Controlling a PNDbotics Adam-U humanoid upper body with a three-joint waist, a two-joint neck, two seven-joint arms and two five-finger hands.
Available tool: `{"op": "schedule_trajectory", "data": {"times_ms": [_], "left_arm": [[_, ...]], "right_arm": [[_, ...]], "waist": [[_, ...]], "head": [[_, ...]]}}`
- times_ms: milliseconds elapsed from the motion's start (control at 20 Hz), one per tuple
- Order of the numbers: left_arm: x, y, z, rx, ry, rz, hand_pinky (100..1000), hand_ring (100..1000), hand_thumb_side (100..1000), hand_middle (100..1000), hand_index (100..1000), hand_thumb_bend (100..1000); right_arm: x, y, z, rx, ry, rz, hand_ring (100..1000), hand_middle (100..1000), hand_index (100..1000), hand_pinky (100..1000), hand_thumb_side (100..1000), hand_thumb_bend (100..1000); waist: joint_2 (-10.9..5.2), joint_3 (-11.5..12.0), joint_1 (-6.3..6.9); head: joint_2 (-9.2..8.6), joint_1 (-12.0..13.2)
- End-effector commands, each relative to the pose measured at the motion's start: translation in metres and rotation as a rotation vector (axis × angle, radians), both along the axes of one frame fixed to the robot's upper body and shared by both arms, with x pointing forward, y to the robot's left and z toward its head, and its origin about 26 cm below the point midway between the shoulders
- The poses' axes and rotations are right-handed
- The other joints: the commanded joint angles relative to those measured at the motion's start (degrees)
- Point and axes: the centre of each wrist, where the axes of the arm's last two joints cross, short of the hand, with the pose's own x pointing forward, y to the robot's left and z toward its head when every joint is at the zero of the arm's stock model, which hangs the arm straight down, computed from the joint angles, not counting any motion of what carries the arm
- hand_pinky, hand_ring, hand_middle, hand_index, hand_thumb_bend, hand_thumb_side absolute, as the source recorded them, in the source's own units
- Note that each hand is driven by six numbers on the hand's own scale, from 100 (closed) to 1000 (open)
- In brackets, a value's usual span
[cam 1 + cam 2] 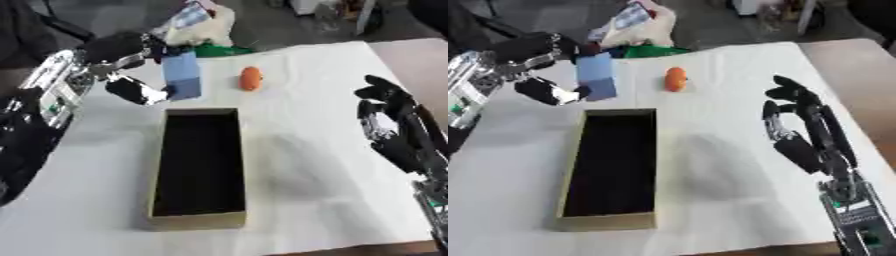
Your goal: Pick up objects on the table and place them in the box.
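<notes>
Blue block (182,75), two-tone: lighter top, darker lower half. Orange object (251,78), frame upper centre. Box (198,218) tan-walled, black inside. Surface (324,165) white. Both hands black: left hand (131,90), right hand (798,125).

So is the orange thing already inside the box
No, the orange thing lies on the white table beyond the open box, whose dark inside shows nothing in it.

left hand (131,65) fingers hide blue block (182,75) top edge — orange object (251,78) blurred, unidentifiable
</notes>
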Motion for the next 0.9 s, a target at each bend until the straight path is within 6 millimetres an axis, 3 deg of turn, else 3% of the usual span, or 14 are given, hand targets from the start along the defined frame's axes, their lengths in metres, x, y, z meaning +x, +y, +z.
{"op": "schedule_trajectory", "data": {"times_ms": [50,200,400,550,900], "left_arm": [[-0.001,-0.001,0.006,0.042,-0.008,-0.009,767,673,625,645,855,270],[0.001,-0.006,-0.002,0.046,-0.014,-0.004,789,701,631,681,881,298],[0.003,-0.007,-0.012,0.067,-0.037,0.003,848,773,737,766,941,456],[0.003,-0.005,-0.017,0.085,-0.045,-0.003,868,794,822,791,958,514],[-0.008,0.013,-0.008,0.018,-0.077,0.017,871,790,841,789,959,471]], "right_arm": [[0.001,-0.002,0.011,-0.01,-0.038,-0.005,815,721,924,710,680,100],[0.001,-0.001,0.011,-0.008,-0.038,-0.003,815,721,924,710,681,100],[0.001,-0.001,0.011,-0.007,-0.037,-0.004,816,721,925,711,682,100],[0.001,-0.002,0.011,-0.006,-0.037,-0.006,816,721,925,711,683,100],[0.005,-0.003,0.016,-0.032,-0.045,-0.006,816,727,927,715,675,100]], "waist": [[-1.09,0.0,-0.18],[-1.02,0.0,-0.32],[-0.93,-0.1,-0.5],[-0.9,-0.1,-0.57],[-1.0,0.6,-0.81]], "head": [[-0.37,-0.2],[-0.46,-0.3],[-0.63,-0.3],[-0.67,-0.4],[-0.58,-0.5]]}}
